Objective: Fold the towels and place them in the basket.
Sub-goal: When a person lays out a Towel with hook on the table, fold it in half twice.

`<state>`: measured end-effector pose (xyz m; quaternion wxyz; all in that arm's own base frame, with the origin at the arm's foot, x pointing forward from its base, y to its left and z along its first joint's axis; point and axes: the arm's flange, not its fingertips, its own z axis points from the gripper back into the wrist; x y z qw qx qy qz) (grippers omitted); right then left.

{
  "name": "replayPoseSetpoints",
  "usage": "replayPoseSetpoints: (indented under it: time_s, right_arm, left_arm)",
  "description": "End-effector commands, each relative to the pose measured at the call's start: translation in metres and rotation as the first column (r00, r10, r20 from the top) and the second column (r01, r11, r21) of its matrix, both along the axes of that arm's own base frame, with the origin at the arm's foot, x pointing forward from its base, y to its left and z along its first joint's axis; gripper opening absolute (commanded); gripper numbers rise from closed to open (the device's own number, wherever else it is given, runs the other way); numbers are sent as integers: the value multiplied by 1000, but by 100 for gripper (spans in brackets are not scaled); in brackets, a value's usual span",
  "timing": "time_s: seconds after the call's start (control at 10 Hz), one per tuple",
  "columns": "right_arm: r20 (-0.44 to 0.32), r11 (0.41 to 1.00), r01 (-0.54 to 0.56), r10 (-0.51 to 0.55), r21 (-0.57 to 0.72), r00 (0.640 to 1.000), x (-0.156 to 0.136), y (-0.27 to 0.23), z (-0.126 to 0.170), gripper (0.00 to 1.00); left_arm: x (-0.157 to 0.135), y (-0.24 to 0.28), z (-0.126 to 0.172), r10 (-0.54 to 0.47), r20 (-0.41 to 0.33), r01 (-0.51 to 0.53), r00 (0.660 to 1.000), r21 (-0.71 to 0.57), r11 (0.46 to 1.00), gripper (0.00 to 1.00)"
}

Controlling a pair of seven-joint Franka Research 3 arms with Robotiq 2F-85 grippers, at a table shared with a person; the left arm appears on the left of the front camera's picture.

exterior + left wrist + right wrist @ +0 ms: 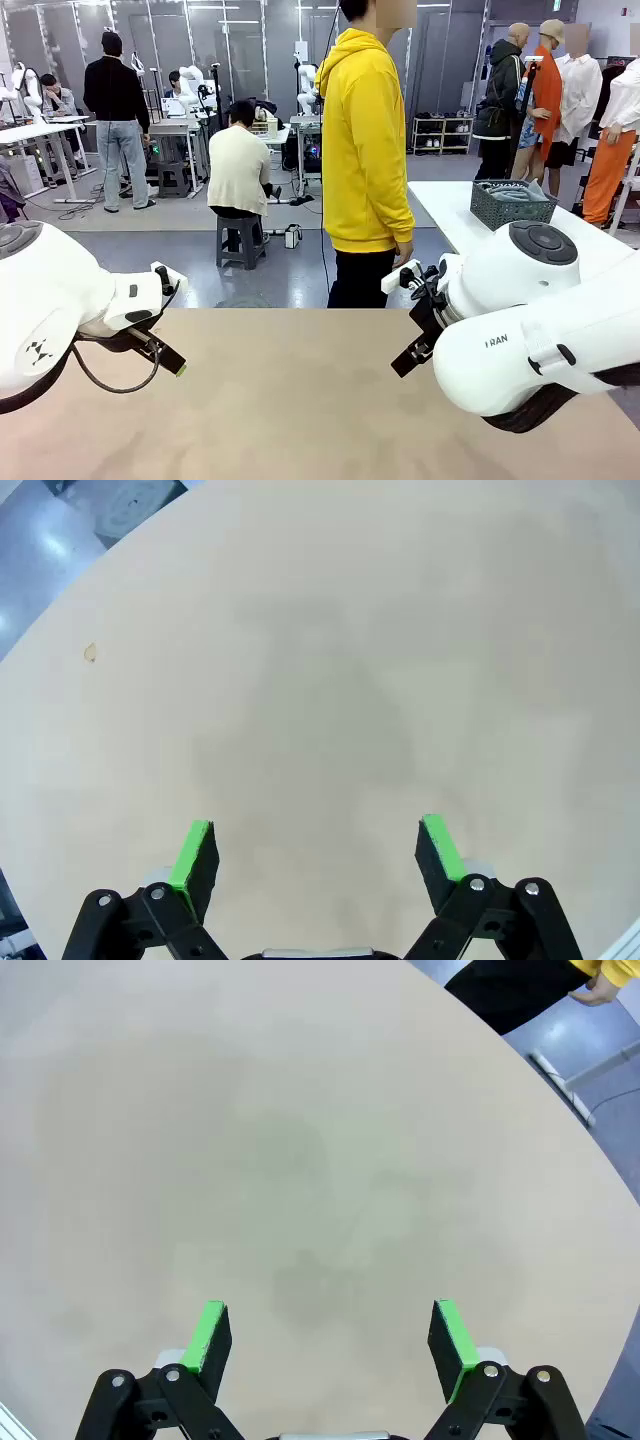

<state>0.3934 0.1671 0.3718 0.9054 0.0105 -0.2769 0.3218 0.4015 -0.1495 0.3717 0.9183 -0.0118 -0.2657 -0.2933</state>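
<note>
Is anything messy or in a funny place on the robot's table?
Nothing looks spilled or broken. Two small oddities: a tiny brownish speck marks the tan table near its edge, and the basket sits on a separate white table off to the right, not on the tan one.

The right arm (520, 345) bears the letters "FRAN".
</note>
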Motion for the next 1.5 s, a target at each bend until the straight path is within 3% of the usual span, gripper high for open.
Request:
replayPoseSetpoints:
  time_s: [0.0,1.0,1.1,1.3,1.4]
  right_arm:
    - [0,1000,0,0,0,1000,0,0,0,100]
    - [1,1000,-2,2,-1,1000,0,0,0,100]
    - [-6,1000,-1,1,22,1000,8,3,23,100]
    - [5,999,4,-4,43,1000,22,7,67,100]
    - [14,999,8,-9,52,1000,26,8,79,100]
  left_arm:
    - [0,0,0,0,0,0,1000,0,1000,100]
    - [0,-1,0,-1,0,1,1000,0,1000,100]
    - [11,0,19,-22,-16,23,1000,32,999,100]
    - [23,9,56,-49,-122,46,991,-31,998,100]
    - [25,13,69,-66,-123,58,990,-68,996,100]
